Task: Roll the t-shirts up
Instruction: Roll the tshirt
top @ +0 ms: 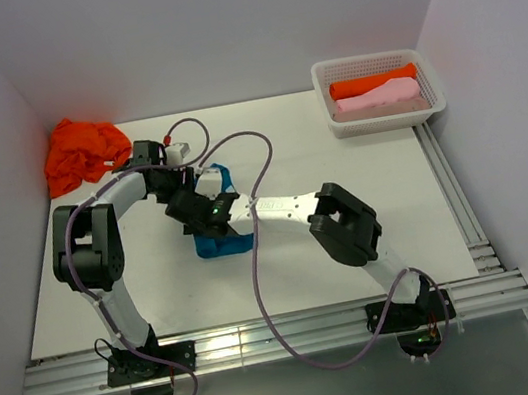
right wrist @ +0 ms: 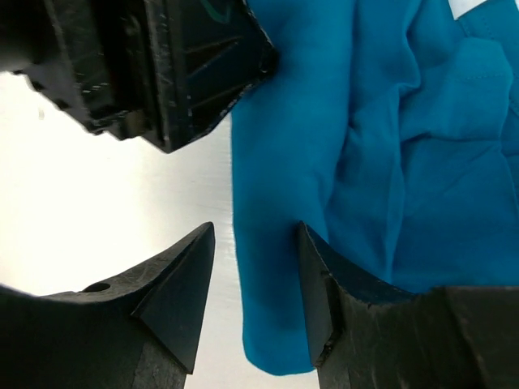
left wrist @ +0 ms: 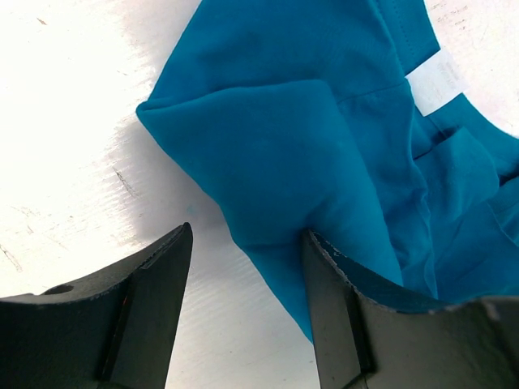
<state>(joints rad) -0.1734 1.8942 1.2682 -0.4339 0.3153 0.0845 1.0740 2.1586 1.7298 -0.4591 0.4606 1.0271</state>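
Observation:
A teal-blue t-shirt (top: 223,243) lies bunched on the white table, mostly hidden under both wrists in the top view. My left gripper (left wrist: 247,232) is open, with one fingertip on bare table and the other over the cloth (left wrist: 308,138), so the shirt's folded edge lies between the jaws. My right gripper (right wrist: 255,227) is also open and straddles another edge of the same shirt (right wrist: 389,162). In the top view the left gripper (top: 187,182) and the right gripper (top: 191,210) sit close together. An orange t-shirt (top: 84,151) lies crumpled at the back left.
A white lattice basket (top: 383,120) at the back right holds a rolled orange shirt (top: 372,82) and a rolled pink shirt (top: 379,96). The left gripper's black body (right wrist: 162,65) sits just beyond my right fingers. Grey walls close in both sides and the back.

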